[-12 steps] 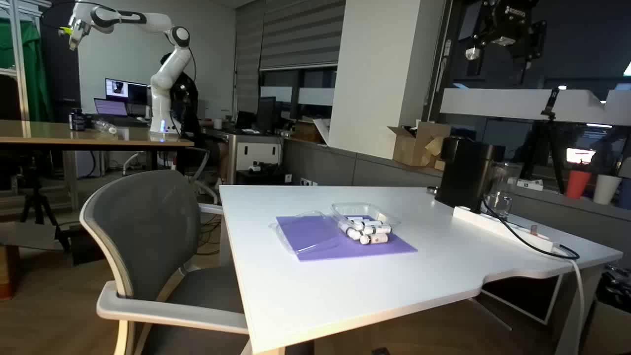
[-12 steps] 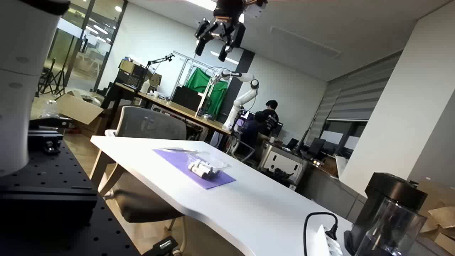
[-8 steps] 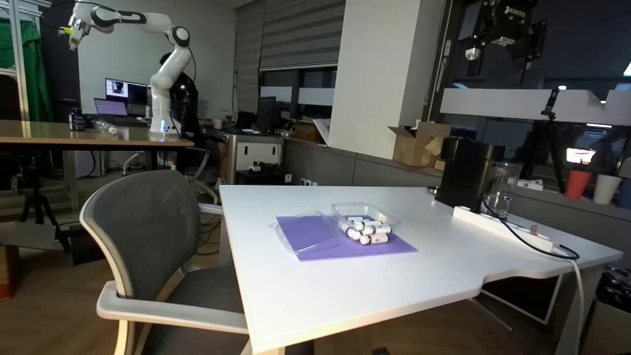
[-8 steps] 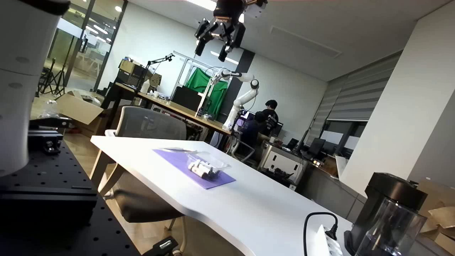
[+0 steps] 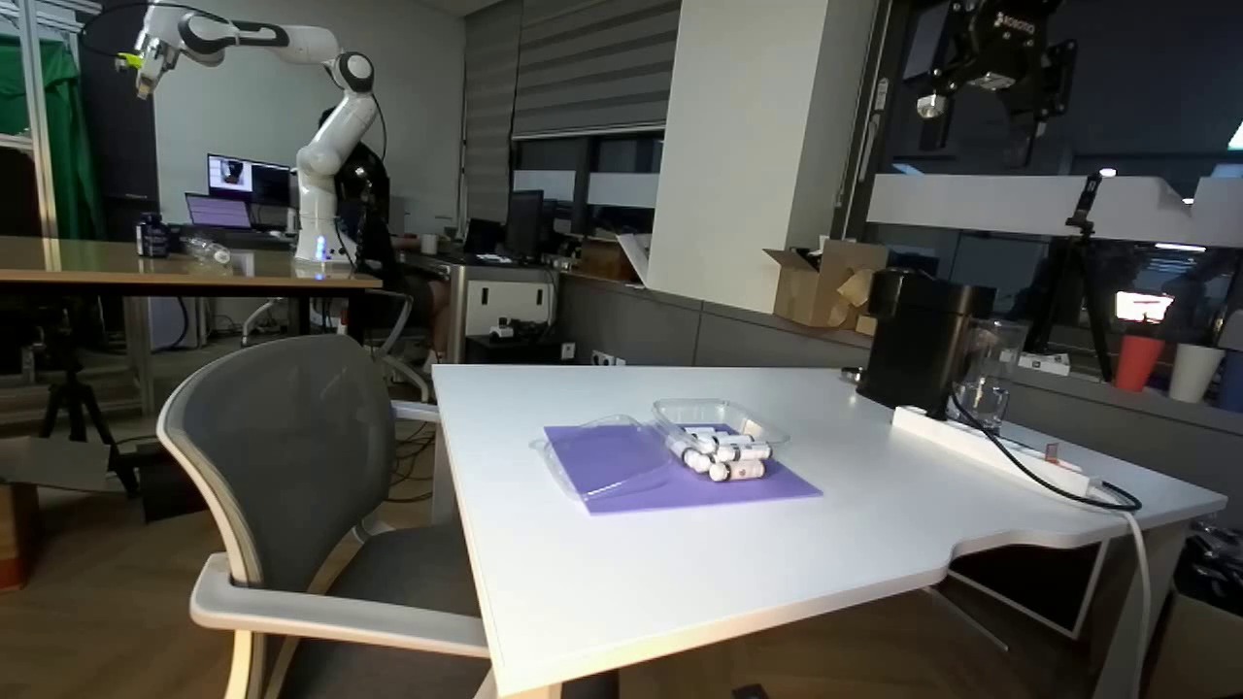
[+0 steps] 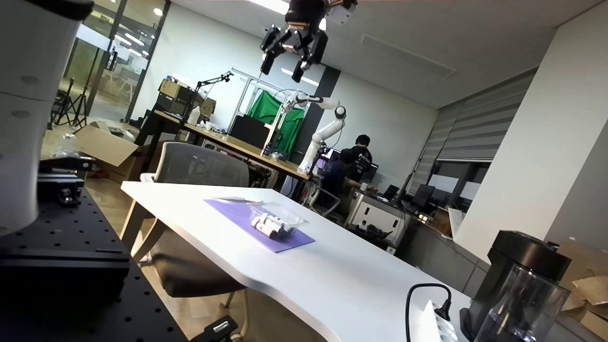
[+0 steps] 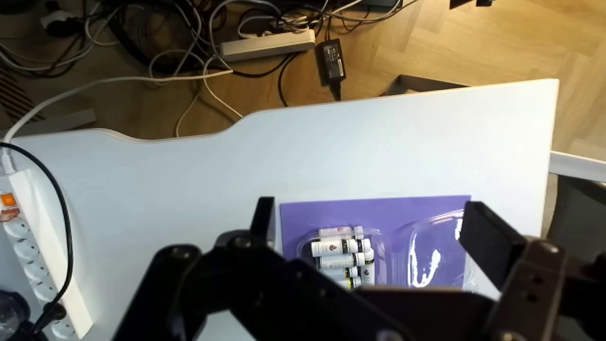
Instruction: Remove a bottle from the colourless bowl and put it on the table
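Gripper [image 6: 282, 73], jaws spread wide, hangs well higher than purple mat [image 7: 369, 212], w/ sm. wht. bottles [image 7: 331, 247] in clear bowl [image 5: 748, 425] atop mat & wht. tbl. [image 7: 402, 147] beneath.

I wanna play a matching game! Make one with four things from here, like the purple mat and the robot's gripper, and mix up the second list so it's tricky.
Things:
1. gripper
2. small bottles
3. mat
4. power strip on the table

Colours, places and states:
A. purple and flat
B. has a black plug in it
C. open, up above the table
D. lying in the clear bowl

Right pairs: 1-C, 2-D, 3-A, 4-B
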Controlling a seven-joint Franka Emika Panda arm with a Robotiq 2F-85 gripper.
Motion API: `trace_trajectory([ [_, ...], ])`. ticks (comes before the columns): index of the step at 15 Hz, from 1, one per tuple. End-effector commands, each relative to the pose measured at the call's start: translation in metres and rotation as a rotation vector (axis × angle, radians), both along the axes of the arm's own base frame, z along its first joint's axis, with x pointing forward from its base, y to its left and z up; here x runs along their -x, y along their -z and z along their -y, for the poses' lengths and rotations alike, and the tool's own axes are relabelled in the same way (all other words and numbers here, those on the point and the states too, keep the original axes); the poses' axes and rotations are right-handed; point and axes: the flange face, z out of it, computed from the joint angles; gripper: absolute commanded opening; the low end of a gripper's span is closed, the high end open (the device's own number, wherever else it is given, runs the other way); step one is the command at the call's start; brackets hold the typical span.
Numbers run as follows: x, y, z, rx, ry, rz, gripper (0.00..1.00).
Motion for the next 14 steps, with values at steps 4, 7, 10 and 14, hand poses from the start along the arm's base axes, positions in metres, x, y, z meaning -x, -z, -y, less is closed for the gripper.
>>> trace_trajectory([
  [4, 0.0, -0.001, 0.0, 0.0, 0.0, -0.001, 1.0],
  [7, -0.02, 0.009, 0.007, 0.031, -0.215, -0.012, 1.0],
  [10, -0.053, 0.03, 0.021, 0.058, -0.391, -0.044, 1.0],
  [14, -0.109, 0.065, 0.027, 0.142, -0.599, -0.114, 1.0],
])
